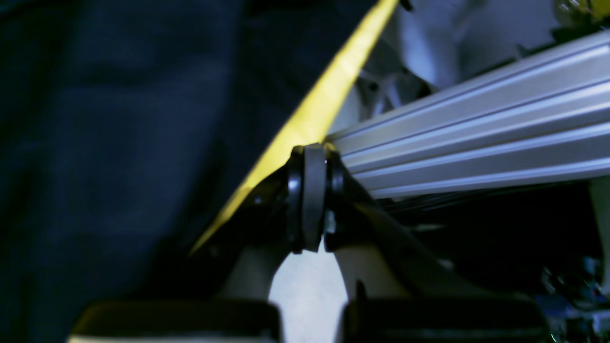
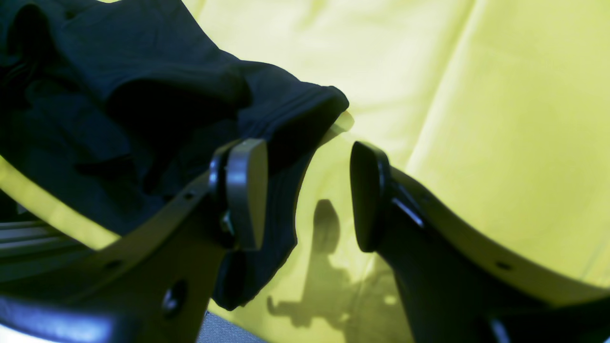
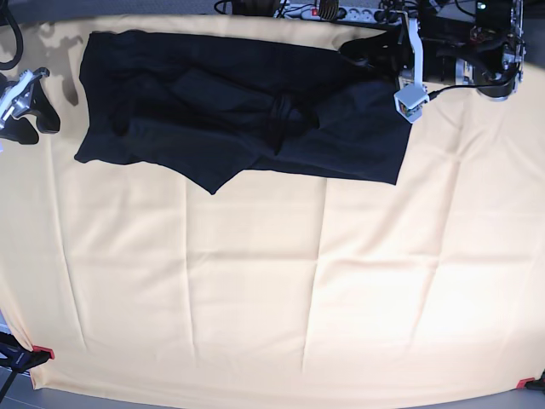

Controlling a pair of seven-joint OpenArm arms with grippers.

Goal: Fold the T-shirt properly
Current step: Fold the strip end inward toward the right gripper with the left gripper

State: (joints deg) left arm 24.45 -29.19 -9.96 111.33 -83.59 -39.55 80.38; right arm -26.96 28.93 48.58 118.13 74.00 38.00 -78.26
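Observation:
The black T-shirt [image 3: 247, 115] lies rumpled and partly folded over itself along the far side of the yellow tablecloth [image 3: 281, 290]. My left gripper [image 1: 310, 195] is shut, pads pressed together, at the table's far edge beside the shirt's [image 1: 105, 157] far right corner. No cloth shows between the pads. In the base view the left gripper [image 3: 359, 47] sits at that same corner. My right gripper [image 2: 305, 195] stands open well above the cloth, and in its wrist view a ribbed edge of the shirt [image 2: 286, 119] lies beside its left finger [image 2: 245, 190]. From the base view the right gripper [image 3: 43, 118] is left of the shirt.
An aluminium rail [image 1: 476, 133] runs behind the table's far edge near my left gripper. A power strip and cables [image 3: 332, 10] lie at the back. Red clamps [image 3: 43, 352] hold the tablecloth at the near corners.

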